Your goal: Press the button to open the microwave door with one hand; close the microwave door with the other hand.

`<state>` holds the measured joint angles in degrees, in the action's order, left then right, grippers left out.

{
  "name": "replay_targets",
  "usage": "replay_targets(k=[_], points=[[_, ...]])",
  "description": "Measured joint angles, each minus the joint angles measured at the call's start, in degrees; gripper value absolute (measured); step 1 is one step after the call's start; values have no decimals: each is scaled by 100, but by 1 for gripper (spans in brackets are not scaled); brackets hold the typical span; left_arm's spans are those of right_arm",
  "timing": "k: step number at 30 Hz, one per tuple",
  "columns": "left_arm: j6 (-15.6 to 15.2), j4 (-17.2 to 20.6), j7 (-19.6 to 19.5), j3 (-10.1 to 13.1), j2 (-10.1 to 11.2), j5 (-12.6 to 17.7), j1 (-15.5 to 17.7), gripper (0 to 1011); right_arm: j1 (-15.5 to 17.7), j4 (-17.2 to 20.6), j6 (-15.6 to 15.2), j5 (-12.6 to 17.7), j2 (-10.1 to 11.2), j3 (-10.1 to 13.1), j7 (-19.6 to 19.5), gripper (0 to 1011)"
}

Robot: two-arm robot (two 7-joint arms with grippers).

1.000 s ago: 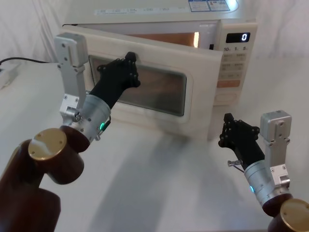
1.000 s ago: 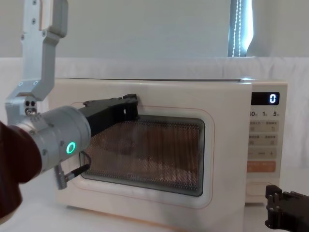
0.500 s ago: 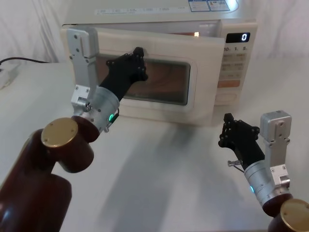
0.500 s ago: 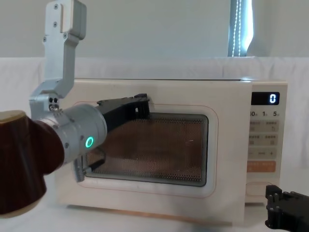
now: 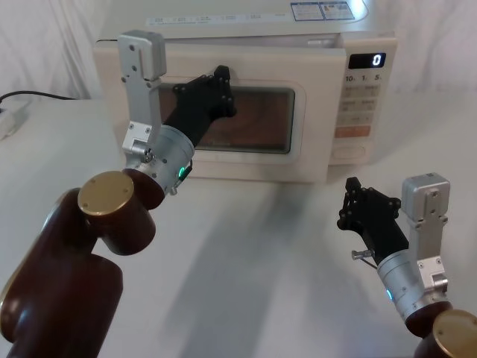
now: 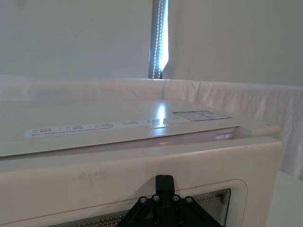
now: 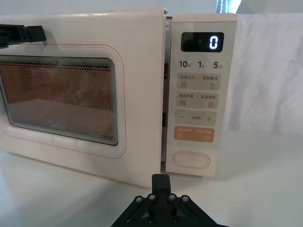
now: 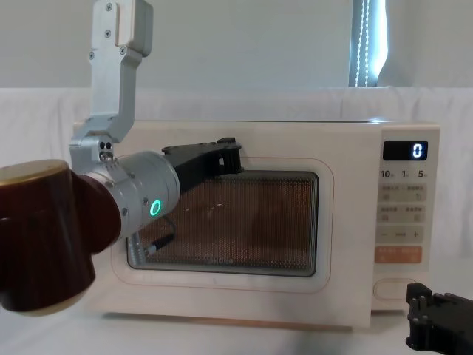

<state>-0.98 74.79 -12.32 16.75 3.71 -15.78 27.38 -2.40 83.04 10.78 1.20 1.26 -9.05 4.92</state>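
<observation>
Door nearly shut under the left gripper; closing stage almost complete.

The left gripper (image 5: pixel 216 93), fingers drawn together, presses its tip against the upper frame of the microwave door (image 5: pixel 253 153), above the dark window. The door sits almost flush with the cabinet; the right wrist view shows a narrow dark seam along the door edge (image 7: pixel 142 94) beside the control panel, so whether the latch has caught cannot be confirmed. The button (image 7: pixel 191 160) sits untouched at the bottom of the panel, below the orange key. The right gripper (image 5: pixel 365 212) hangs low over the table, well apart from the microwave; whether its fingers are apart or together cannot be told. Judged remaining: a final push to seat the door.
</observation>
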Motion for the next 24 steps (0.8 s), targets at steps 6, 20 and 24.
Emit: replay_targets(k=[6, 20, 24], points=[[36, -162, 2, 0, -19, 62, 117, 0, 0, 0, 0, 0, 0, 0, 0, 0], [146, -404, -71, 3, -53, 149, 324, 0, 0, 0, 0, 0, 0, 0, 0, 0], [147, -446, -89, 4, -66, 160, 359, 0, 0, 0, 0, 0, 0, 0, 0, 0]])
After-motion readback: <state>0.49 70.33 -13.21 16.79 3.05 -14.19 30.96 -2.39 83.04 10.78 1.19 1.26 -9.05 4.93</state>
